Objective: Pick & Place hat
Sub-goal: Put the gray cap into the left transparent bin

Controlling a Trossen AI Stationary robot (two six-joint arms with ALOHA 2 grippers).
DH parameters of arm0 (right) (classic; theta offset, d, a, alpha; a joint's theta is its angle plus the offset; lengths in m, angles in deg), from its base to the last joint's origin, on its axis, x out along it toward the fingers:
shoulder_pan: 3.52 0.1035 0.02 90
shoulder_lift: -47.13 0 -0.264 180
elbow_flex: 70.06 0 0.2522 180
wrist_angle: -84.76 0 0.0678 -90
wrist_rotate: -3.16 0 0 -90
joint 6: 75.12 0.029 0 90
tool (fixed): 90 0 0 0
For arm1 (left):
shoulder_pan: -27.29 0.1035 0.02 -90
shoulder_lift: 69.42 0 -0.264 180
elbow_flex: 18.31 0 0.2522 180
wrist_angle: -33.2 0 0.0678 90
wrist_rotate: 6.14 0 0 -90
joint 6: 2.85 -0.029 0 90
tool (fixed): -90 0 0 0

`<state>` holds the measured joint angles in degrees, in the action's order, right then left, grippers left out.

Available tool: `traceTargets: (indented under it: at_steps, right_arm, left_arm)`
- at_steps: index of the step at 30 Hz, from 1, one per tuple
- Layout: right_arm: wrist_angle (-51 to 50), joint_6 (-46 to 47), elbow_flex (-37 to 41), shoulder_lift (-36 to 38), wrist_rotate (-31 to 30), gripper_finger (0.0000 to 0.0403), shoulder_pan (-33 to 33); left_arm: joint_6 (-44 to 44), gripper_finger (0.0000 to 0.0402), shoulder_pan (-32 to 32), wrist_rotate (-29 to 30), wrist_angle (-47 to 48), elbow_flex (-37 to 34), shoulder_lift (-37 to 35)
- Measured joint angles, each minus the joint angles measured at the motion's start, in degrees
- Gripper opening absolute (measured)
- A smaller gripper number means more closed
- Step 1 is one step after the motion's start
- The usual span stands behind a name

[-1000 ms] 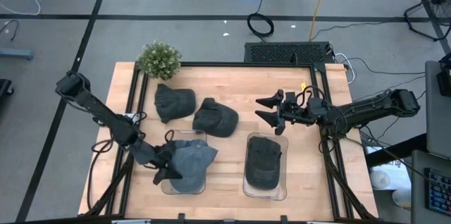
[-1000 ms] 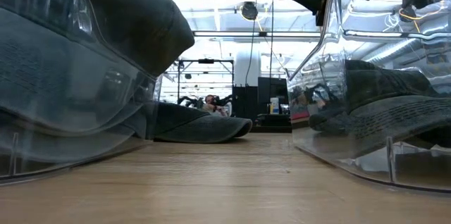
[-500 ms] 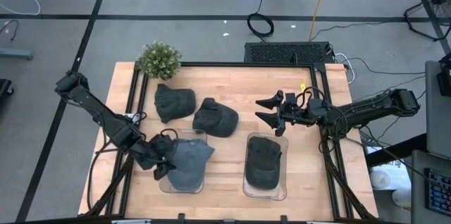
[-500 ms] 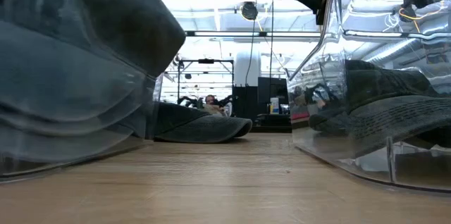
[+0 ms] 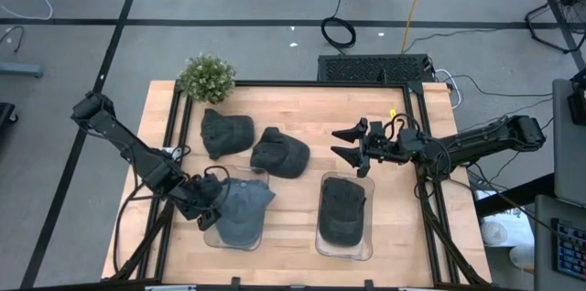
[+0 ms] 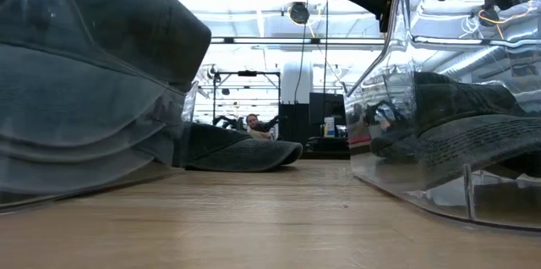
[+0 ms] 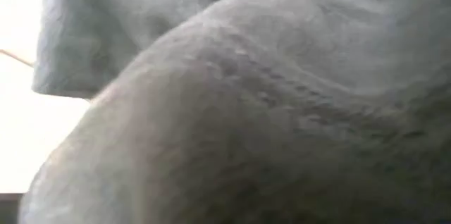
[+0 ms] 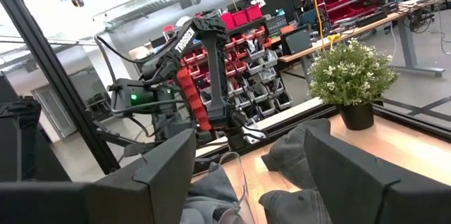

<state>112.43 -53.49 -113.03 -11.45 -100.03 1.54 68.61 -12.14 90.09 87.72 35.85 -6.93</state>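
A grey-blue hat lies in the left clear tray. It fills the left of the low view and its cloth covers the whole left wrist view. My left gripper is at the hat's left edge, part open. A dark hat lies in the right clear tray. My right gripper hangs open above that tray's far end, touching nothing; its fingers frame the right wrist view. Two more dark hats rest on the tabletop. My left gripper has the grey-blue hat by its left edge, coming steeply down from the table's left. The cloth hides the fingers, so the kind of hold does not show. The hat rests in the left tray, with its brim toward the near edge.
A potted plant stands at the table's far left corner. A black frame rail runs along the left side and another along the right. Bare wood lies between the two trays.
My left gripper has moved a little toward the table's left and far edges, and the grey-blue hat has gone with it. In the low view the hat has sunk lower into the left tray. My right arm has kept still.
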Motion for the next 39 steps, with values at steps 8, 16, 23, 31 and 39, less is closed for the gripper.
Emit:
traceTargets:
  at_steps: [8,16,23,31,39]
  right_arm:
    - [-0.11,0.08,0.0,0.0,-0.02,0.0254,-0.01]
    - [-0.13,0.07,0.0,0.0,-0.02,0.0254,0.0]
    - [-0.38,0.02,0.0,0.0,0.0,0.0254,0.0]
    - [-1.21,0.15,0.0,0.0,-0.01,0.0254,0.0]
    - [-1.2,0.15,0.0,0.01,0.0,0.0254,0.0]
  left_arm:
    - [2.07,0.0253,0.47,0.68,7.81,3.17,0.08]
    - [-1.24,0.0253,0.47,5.46,13.83,10.55,0.06]
    - [1.32,0.0253,0.47,6.85,16.52,11.53,0.08]
    - [5.58,0.0253,0.47,5.69,20.63,11.53,0.08]
    - [4.48,0.0253,0.47,3.24,22.49,11.57,0.07]
